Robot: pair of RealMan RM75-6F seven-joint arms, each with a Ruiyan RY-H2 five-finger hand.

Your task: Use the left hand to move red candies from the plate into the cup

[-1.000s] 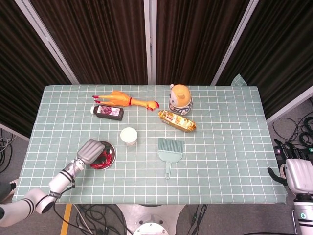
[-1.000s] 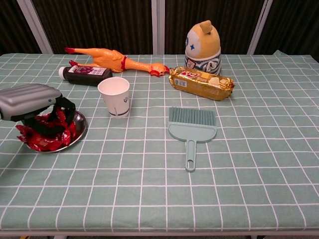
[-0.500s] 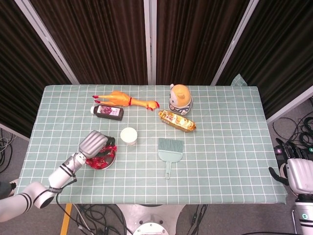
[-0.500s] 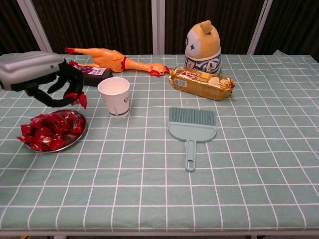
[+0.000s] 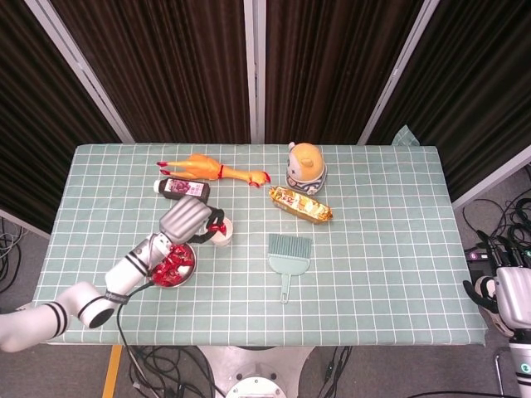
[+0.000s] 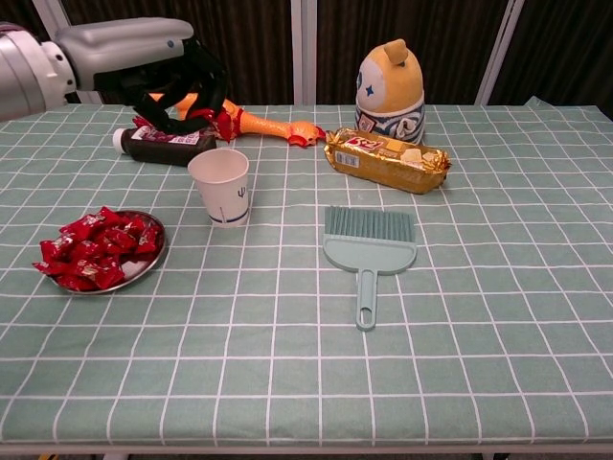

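My left hand point(image 5: 189, 217) point(image 6: 158, 59) hovers just above and left of the white paper cup point(image 5: 221, 234) point(image 6: 219, 186), pinching a red candy point(image 5: 217, 226) point(image 6: 219, 124) in its fingertips over the cup's rim. The metal plate point(image 5: 192, 259) point(image 6: 155, 257) sits left of the cup, heaped with several red candies point(image 5: 171, 267) point(image 6: 94, 248). My right hand point(image 5: 512, 298) hangs off the table's right edge in the head view, holding nothing, and the frame edge cuts part of it off.
Behind the cup lie a dark bottle point(image 5: 184, 190) point(image 6: 165, 144) and a rubber chicken point(image 5: 212, 170) point(image 6: 273, 126). A hamster toy point(image 6: 390, 89), a gold snack packet point(image 6: 386, 159) and a green dust brush point(image 6: 370, 249) sit right of the cup.
My left hand rose from the plate with one red candy and swung right and up to just over the cup. The right hand barely shifted.
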